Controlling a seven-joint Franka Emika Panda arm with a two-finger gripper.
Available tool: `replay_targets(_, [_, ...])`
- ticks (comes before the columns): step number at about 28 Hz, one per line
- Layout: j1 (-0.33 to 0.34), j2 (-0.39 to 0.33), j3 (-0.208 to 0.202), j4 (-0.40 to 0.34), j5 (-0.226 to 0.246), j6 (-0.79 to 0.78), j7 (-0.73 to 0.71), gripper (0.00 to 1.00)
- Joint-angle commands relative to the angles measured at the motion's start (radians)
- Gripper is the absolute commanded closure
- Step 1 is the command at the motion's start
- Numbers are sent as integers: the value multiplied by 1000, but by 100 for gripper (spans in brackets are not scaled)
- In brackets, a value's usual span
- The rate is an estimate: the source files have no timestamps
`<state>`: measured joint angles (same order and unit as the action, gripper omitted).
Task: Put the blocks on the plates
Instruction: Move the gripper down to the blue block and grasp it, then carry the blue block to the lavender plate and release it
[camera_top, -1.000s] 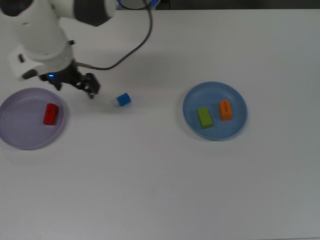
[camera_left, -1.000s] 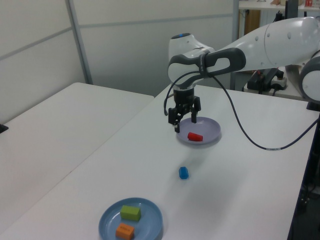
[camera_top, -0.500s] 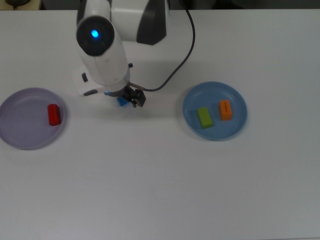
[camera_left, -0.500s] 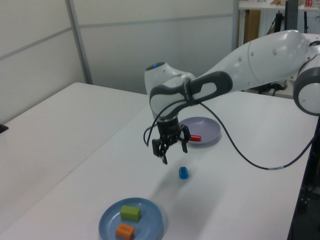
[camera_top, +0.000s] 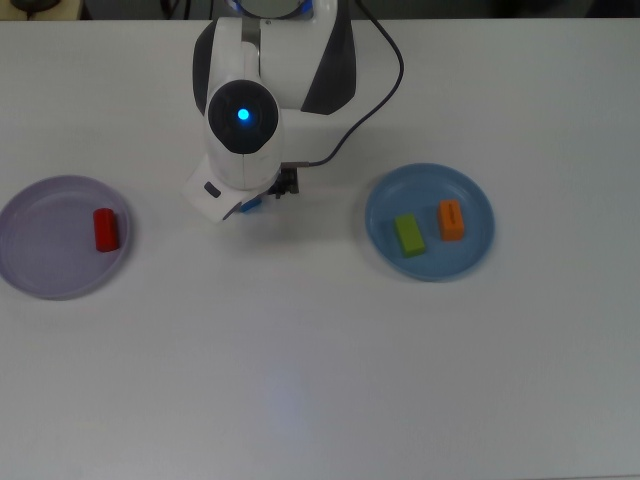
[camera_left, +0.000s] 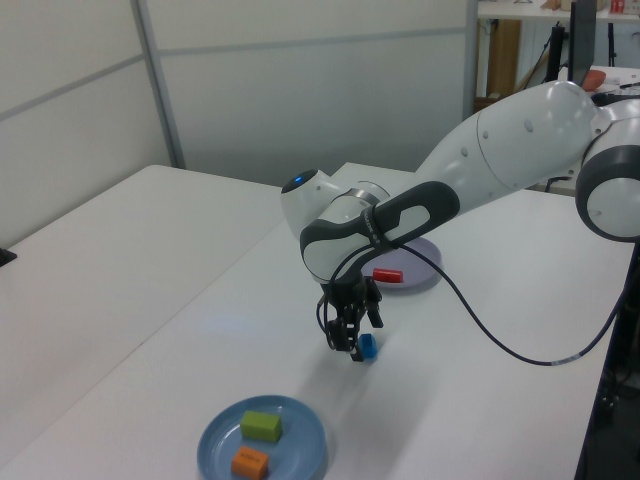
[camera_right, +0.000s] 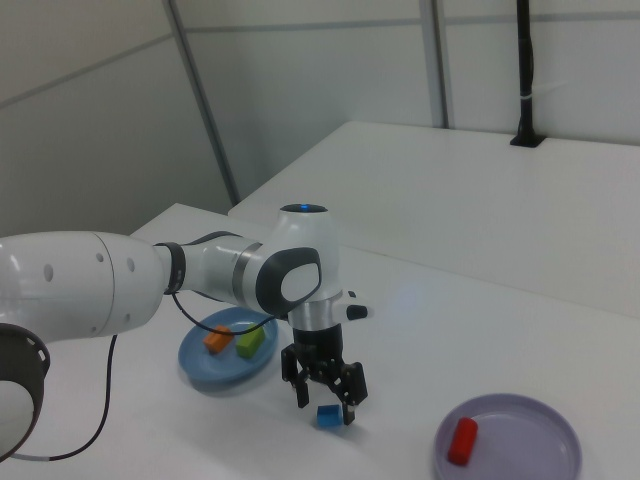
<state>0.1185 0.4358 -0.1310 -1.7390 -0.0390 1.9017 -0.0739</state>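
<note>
The arm has swung from beside the lavender plate (camera_top: 62, 238) toward 3 o'clock in the top view, and its gripper (camera_right: 324, 398) has descended, fingers spread, around the blue block (camera_right: 328, 416).

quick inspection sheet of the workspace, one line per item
surface: white table, bare apart from the job's things
job's things: blue block on the table, off both plates; red block on the purple plate; green block and orange block on the blue plate
clutter: nothing seen
grippers: pincer open, low over the blue block
cables: black cable looping off the arm
surroundings: pale wall panels, a second white table
</note>
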Motion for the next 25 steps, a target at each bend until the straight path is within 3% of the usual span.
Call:
replay_targets(1, [0, -25, -2, -16, -21, -12, -122, 1])
replay_targets(4, [0, -23, -2, -14, -22, -7, -148, 28])
replay_targets(5, [1, -22, -2, -14, -24, -4, -165, 52])
replay_targets(11, [3, -22, -2, -14, -39, 0, -173, 100])
replay_targets(20, [1, -23, -2, -13, -42, 2, -178, 100])
replay_targets(25, [-6, -61, -15, 7, -38, -1, -178, 100])
